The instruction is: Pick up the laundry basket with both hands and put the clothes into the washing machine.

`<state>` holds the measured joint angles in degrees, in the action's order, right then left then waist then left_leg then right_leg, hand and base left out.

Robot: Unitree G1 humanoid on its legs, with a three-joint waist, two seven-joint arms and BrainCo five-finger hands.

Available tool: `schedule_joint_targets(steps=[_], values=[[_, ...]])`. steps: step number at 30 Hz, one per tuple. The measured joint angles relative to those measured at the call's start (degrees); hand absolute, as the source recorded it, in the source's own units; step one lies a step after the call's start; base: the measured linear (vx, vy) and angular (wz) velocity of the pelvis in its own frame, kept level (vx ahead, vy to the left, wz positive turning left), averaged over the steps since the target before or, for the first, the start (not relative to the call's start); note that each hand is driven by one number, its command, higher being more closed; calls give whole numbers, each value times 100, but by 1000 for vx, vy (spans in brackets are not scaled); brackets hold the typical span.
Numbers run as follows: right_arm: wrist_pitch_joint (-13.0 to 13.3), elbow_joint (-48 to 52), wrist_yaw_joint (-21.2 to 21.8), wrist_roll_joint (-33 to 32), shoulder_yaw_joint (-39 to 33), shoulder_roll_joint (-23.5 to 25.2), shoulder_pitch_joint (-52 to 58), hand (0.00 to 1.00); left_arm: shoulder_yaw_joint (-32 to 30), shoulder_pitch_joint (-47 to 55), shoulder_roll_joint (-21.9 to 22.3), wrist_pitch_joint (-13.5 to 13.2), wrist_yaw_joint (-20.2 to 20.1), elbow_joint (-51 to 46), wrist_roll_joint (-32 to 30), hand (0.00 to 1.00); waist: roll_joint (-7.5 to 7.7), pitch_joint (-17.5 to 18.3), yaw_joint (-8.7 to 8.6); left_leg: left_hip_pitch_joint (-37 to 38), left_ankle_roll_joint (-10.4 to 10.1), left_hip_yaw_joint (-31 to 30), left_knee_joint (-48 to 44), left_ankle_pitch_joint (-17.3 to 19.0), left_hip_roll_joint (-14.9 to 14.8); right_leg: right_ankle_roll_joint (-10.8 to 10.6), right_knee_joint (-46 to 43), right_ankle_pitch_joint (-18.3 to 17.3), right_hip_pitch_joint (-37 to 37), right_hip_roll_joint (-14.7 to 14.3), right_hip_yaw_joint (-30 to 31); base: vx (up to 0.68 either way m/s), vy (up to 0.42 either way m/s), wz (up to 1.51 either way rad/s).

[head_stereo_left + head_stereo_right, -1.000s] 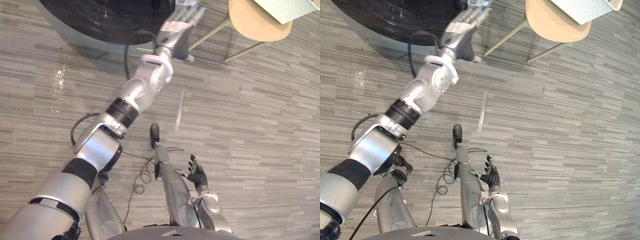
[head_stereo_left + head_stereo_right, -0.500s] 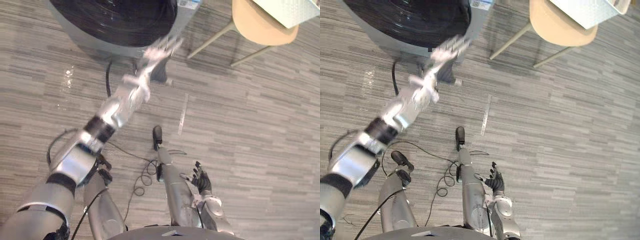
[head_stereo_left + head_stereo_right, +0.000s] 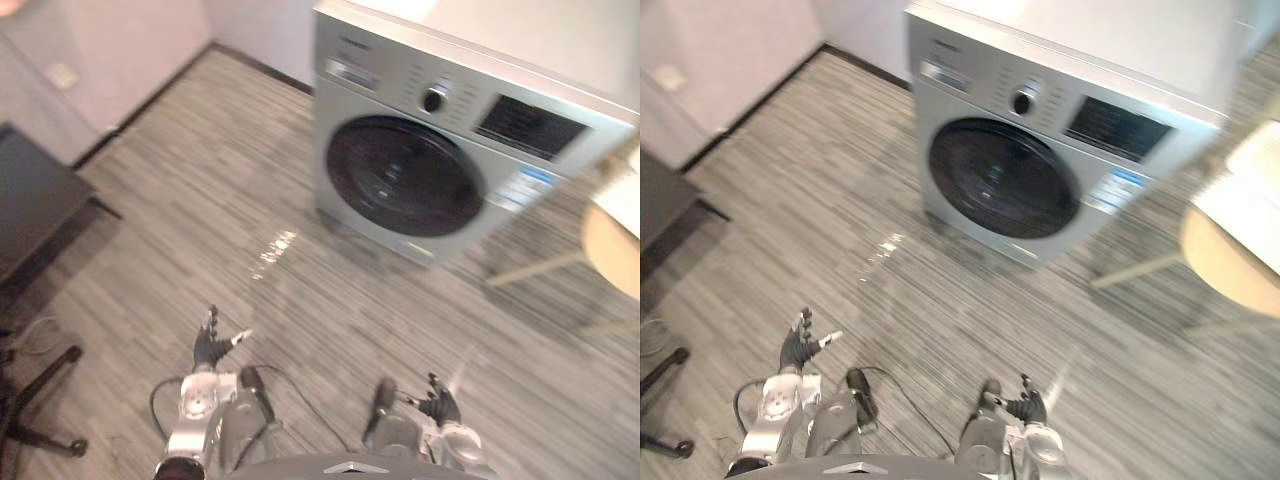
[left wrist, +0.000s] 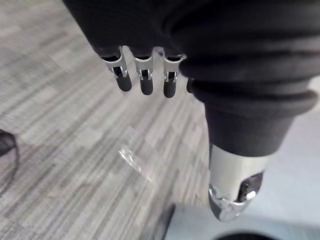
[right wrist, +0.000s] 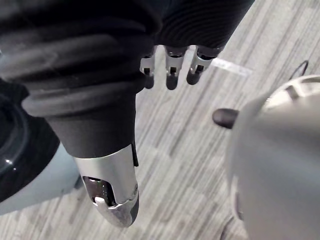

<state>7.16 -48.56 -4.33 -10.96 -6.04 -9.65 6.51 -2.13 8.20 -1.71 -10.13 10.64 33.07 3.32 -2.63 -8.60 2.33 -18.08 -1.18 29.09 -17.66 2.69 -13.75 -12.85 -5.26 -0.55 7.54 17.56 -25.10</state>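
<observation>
Your left robot hand (image 3: 208,346) and right robot hand (image 3: 440,408) are hanging open and empty, low in frame; the washing machine (image 3: 420,170) is seemingly sitting shut, so everything is remaining.

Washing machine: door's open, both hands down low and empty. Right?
Not quite. The washing machine has its door shut, flush with the front, as the right eye view shows. The rest holds: the left hand and the right hand are down low and empty.

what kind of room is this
Probably a home laundry area: a front-loading washing machine, a round stool beside it, and a grey plank floor.
</observation>
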Motion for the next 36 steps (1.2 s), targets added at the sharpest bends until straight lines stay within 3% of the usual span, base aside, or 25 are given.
schedule_joint_targets(steps=[1, 2, 3, 5, 6, 7, 8, 9, 10, 13, 15, 16, 17, 18, 19, 20, 21, 25, 26, 27, 28, 30, 32, 34, 36], values=[[-14, -71, 5, 1, -60, 21, -62, 0, -78, 67, 10, -3, -12, 97, 43, 0, 56, 3, 40, 35, 16, 14, -105, 150, 86, -48, 125, 56, -138, 77, 14, 260, 300, 48], [-14, -195, 9, 0, -269, 89, -59, 0, -264, 244, 48, 5, -103, 430, 202, 0, 152, 89, 15, 26, 85, -96, -443, 574, 294, -191, 56, 177, -455, 379, -113, 224, 274, 53], [-18, -230, 9, -1, -432, 107, -25, 0, -291, 287, 111, 13, -129, 670, 277, 0, 97, 151, -18, 33, 127, -213, -663, 824, 366, -190, -394, 176, -431, 567, -85, 297, 412, 76], [-45, -313, 7, 0, -687, 144, 27, 0, -279, 389, 144, 31, -194, 1023, 337, 0, 56, 184, -110, 234, 207, -431, -789, 1109, 555, 65, -1647, 326, -193, 949, 152, 296, 386, 68], [-120, -361, 5, -4, -809, 252, 55, 0, -284, 399, 130, 57, -258, 1141, 364, 0, 33, 197, -182, 568, 305, -598, -728, 1252, 725, 887, -2781, 803, 189, 1199, 613, 380, 369, 77], [-100, -368, 14, -104, -969, 410, 53, 0, -364, 447, 103, 59, -270, 1159, 424, 0, 81, 179, -275, 857, 380, -828, -591, 1326, 873, 1265, -3969, 764, 664, 1206, 1237, 491, 353, 96], [-100, -378, 15, -101, -980, 495, 49, 0, -458, 451, 20, 69, -268, 1229, 424, 0, 203, 217, -370, 1093, 419, -981, -424, 1349, 962, 1122, -4772, 119, 916, 1001, 1534, 416, 221, 100], [-96, -393, 19, -100, -974, 544, 55, 0, -486, 426, -54, 98, -260, 1303, 423, 0, 277, 245, -434, 1331, 421, -1175, -232, 1346, 1040, 1135, -5221, -379, 1072, 701, 1665, 452, 155, 112], [-99, -408, 24, -108, -966, 592, 115, 0, -493, 369, -80, 103, -272, 1330, 422, 0, 292, 253, -475, 1631, 403, -1377, 0, 1329, 1080, 1078, -5281, -794, 1215, 239, 1669, 374, 96, 97], [-79, -286, 51, -176, -861, 594, 262, 0, -585, 111, 4, 109, -361, 1511, 422, 0, 261, 241, -586, 2040, 258, -1847, 332, 1331, 1154, 1102, -4391, -1279, 1707, -537, 1333, 520, 37, 104], [-82, -154, 55, -270, -861, 588, 341, 0, -654, 24, 71, 118, -362, 1542, 421, 0, 205, 207, -589, 2203, 77, -1979, 359, 1404, 1080, 1098, -3689, -1264, 1939, -862, 1371, 383, -59, 72], [-77, -111, 61, -282, -861, 567, 389, 0, -655, -37, 110, 124, -379, 1560, 406, 0, 127, 160, -614, 2394, -138, -1997, 356, 1514, 947, 1122, -2917, -1057, 1983, -1118, 1511, 597, -142, 74], [-82, -109, 62, -284, -861, 569, 442, 0, -655, -77, 124, 124, -387, 1586, 376, 0, 113, 151, -618, 2561, -308, -1995, 353, 1609, 862, 1156, -2263, -683, 1972, -1257, 1695, 646, -200, 82], [-113, -102, 67, -282, -798, 606, 574, 0, -660, -77, 122, 124, -388, 1591, 309, 0, 204, 199, -626, 2795, -565, -1979, 303, 1765, 828, 1242, -1363, 96, 1823, -1291, 1963, 679, -264, 72], [-120, -107, 121, -336, -805, 669, 663, 0, -751, -98, 153, 130, -376, 1702, 229, 0, 270, 185, -585, 3058, -792, -1973, 193, 1958, 715, 1116, -1243, 842, 1714, -1303, 2061, 544, -232, 46], [-127, -126, 126, -334, -844, 569, 602, 0, -800, -146, 241, 161, -388, 1760, 201, 0, 102, 177, -570, 3060, -822, -1923, 144, 1952, 518, 1238, -1471, 814, 1745, -1428, 2009, 449, -208, 40], [-101, -85, 148, -333, -873, 514, 600, 0, -827, -199, 374, 152, -439, 1742, 157, 0, 75, 206, -649, 3032, -890, -1867, 90, 1650, 476, 1203, -1803, 390, 1828, -1423, 2025, 313, -144, 22], [-140, -204, 288, -316, -860, 512, 587, 0, -1017, -198, 560, 156, -485, 1775, 96, 0, 90, 221, -599, 3078, -875, -1811, -348, 773, 266, 1348, -2209, -338, 1612, -1589, 1962, 445, -272, 5], [-142, -197, 291, -265, -856, 524, 589, 0, -1281, -145, 588, 161, -480, 1770, 97, 0, 96, 218, -580, 2807, -724, -1840, -1161, 455, 70, 1415, -2104, -472, 1396, -1754, 1955, 240, -189, -28], [-139, -191, 295, -214, -850, 575, 592, 0, -1527, -86, 606, 172, -481, 1762, 106, 0, 91, 220, -572, 2361, -443, -1940, -2201, -147, -191, 1521, -2025, -598, 1166, -1926, 1943, 264, -212, -30], [-138, -193, 293, -211, -847, 575, 593, 0, -1609, -48, 608, 179, -481, 1754, 109, 0, 95, 220, -557, 2124, -328, -2004, -2747, -390, -323, 1568, -1985, -651, 1041, -2002, 1938, 302, -236, -33], [-133, -307, 293, -210, -857, 572, 603, 0, -1700, 33, 549, 218, -486, 1703, 166, 0, 113, 192, -461, 1391, -94, -1873, -4403, -75, -764, 1760, -1854, -833, 534, -2209, 1948, 258, -181, -28], [-141, -430, 286, -214, -863, 572, 615, 0, -1695, 51, 477, 231, -481, 1706, 212, 0, 205, 170, -422, 1075, -75, -1544, -4480, 355, -759, 1825, -1573, -927, 69, -2211, 2000, 169, -83, -3], [-136, -440, 288, -209, -886, 562, 600, 0, -1666, 78, 491, 227, -481, 1700, 213, 0, 172, 191, -407, 853, -129, -1188, -3893, 762, -556, 1817, -1310, -926, -210, -2177, 2076, 178, -2, -8], [-140, -434, 288, -210, -917, 560, 558, 0, -1569, 71, 496, 224, -478, 1682, 213, 0, 168, 192, -328, 763, -154, -973, -2263, 1020, -44, 1795, -1232, -936, -273, -2062, 2250, 196, 117, -33]])
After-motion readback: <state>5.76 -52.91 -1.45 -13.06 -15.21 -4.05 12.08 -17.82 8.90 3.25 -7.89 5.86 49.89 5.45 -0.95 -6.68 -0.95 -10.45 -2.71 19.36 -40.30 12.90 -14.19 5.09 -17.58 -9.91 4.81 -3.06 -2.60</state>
